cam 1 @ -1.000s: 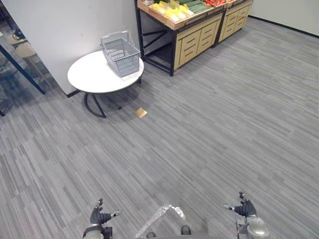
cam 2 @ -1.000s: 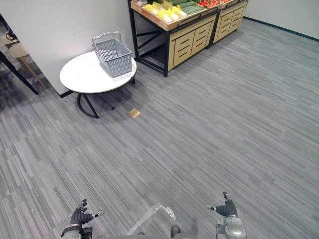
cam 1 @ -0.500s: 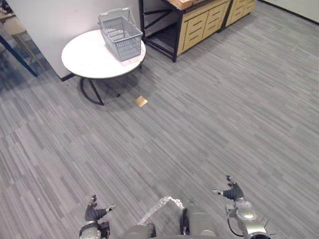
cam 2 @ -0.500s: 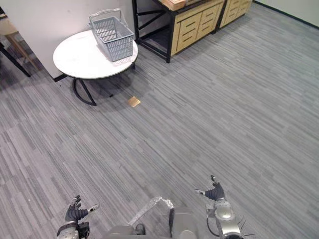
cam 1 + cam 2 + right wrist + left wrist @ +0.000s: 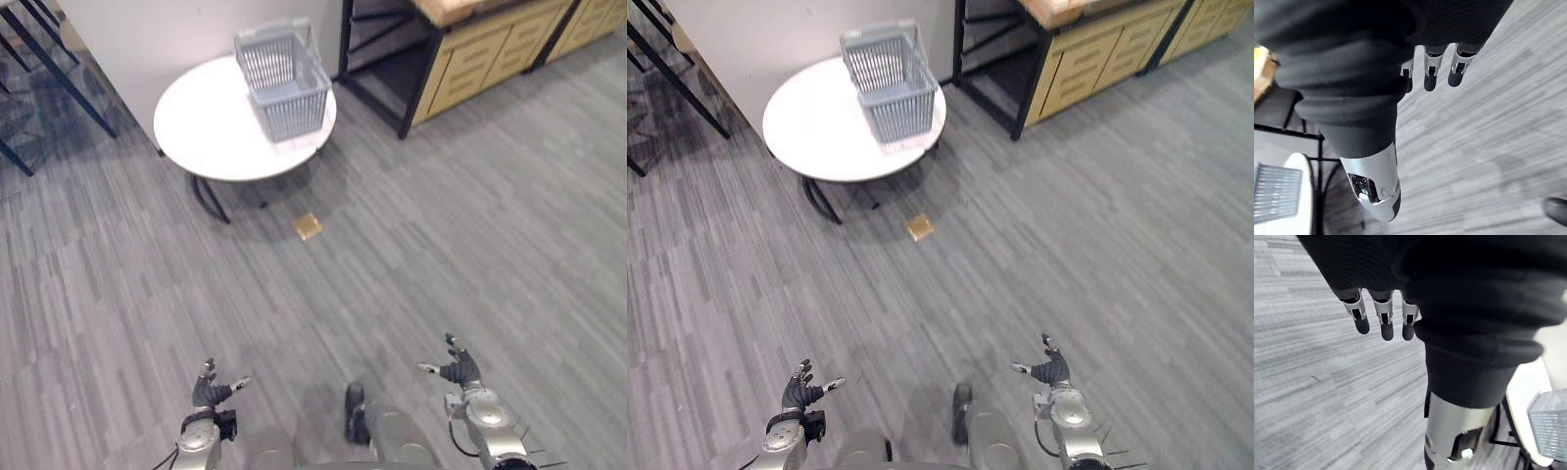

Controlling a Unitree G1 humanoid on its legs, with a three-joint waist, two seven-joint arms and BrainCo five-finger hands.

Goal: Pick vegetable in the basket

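A grey wire basket [image 5: 284, 83] with its handle up stands on the right part of a round white table [image 5: 201, 122], far ahead of me by the wall. Its inside looks empty. My left hand [image 5: 209, 392] hangs low at the lower left, fingers [image 5: 1382, 323] straight and spread, holding nothing. My right hand [image 5: 458, 370] hangs low at the lower right, fingers [image 5: 1430, 73] also straight and empty. Both hands are far from the basket, over grey floor. The wrist views catch the basket [image 5: 1552, 426] [image 5: 1276, 193] in the distance.
A wooden stand with drawers on a black frame [image 5: 470, 64] stands right of the table. A small tan square [image 5: 308, 226] lies on the floor in front of the table. Dark furniture legs [image 5: 49, 73] stand at the far left. Grey striped floor spreads between me and the table.
The whole picture has shifted: the camera moved, so table and basket sit nearer the middle and the produce on the stand has left the picture. Both hands stay low and open.
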